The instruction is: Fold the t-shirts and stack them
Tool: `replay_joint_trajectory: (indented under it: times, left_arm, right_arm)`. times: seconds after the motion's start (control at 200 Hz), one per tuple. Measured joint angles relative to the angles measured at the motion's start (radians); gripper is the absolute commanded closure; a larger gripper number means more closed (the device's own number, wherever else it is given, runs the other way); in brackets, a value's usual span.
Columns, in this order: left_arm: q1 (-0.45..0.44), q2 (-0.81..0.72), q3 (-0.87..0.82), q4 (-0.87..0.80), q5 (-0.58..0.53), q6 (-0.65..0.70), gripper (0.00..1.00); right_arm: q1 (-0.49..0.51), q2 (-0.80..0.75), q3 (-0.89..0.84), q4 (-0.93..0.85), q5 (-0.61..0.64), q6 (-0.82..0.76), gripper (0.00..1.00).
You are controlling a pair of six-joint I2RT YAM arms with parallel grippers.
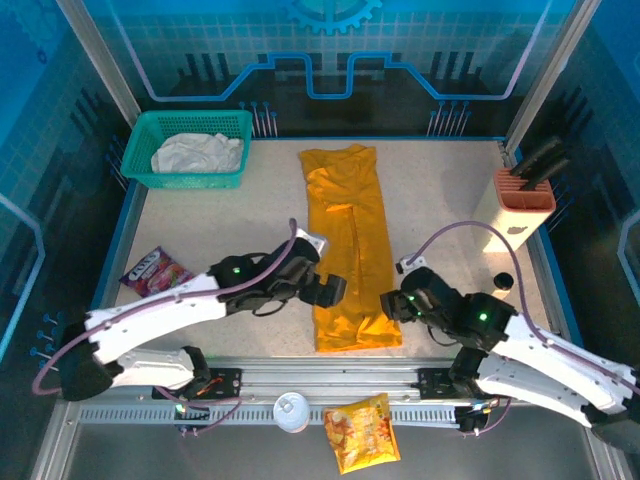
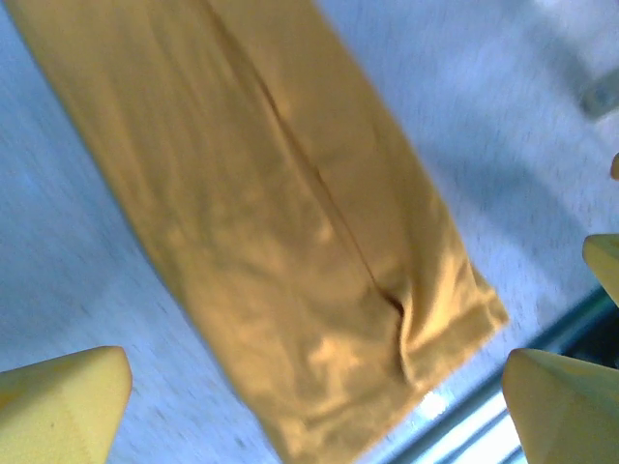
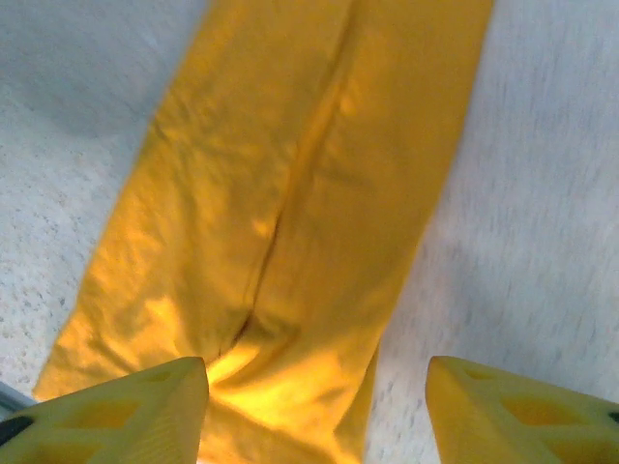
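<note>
Mustard t-shirt (image 1: 350, 250) in a long narrow strip, a gripper on each side of its hem.
It lies just right of the teal basket (image 1: 140, 150), which holds the off-white t-shirt (image 1: 198, 153). Well nearer than the basket, the left gripper (image 1: 328, 290) and right gripper (image 1: 393, 303) gape empty, likely ready to lift the hem for a fold.

Bare table (image 1: 230, 215) open left and right of the long mustard t-shirt (image 1: 350, 240), teal basket (image 1: 185, 180) blocking the far left corner, orange block (image 1: 524, 203) at the far right edge, snack packet (image 1: 155, 272) near left, small black object (image 1: 503, 281) near right
</note>
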Motion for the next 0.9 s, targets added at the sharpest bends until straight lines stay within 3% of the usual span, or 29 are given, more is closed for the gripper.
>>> replay_joint_trajectory:
  times: [0.11,0.2,0.3,0.48,0.676,0.901]
  left_arm:
    - [0.022,-0.097,-0.042,0.140,-0.102,0.216,0.05]
    - [0.036,-0.154,-0.120,0.269,-0.116,0.433,0.09]
    - [0.036,-0.206,-0.214,0.330,-0.050,0.699,0.20]
    - [0.023,-0.203,-0.232,0.163,0.081,1.087,0.25]
    - [-0.052,-0.099,-0.202,-0.068,0.106,1.248,0.27]
    - [-0.113,-0.034,-0.248,-0.079,0.135,1.294,0.27]
  right_arm:
    - [-0.066,-0.045,0.005,0.064,-0.124,-0.298,0.13]
    - [-0.074,0.001,0.057,0.032,-0.205,-0.524,0.13]
    - [-0.074,0.114,0.131,-0.050,-0.236,-0.761,0.11]
    - [-0.015,0.282,0.092,-0.192,-0.225,-1.056,0.09]
    - [0.052,0.316,-0.039,-0.218,-0.248,-1.175,0.15]
    - [0.062,0.350,-0.061,-0.182,-0.242,-1.188,0.21]
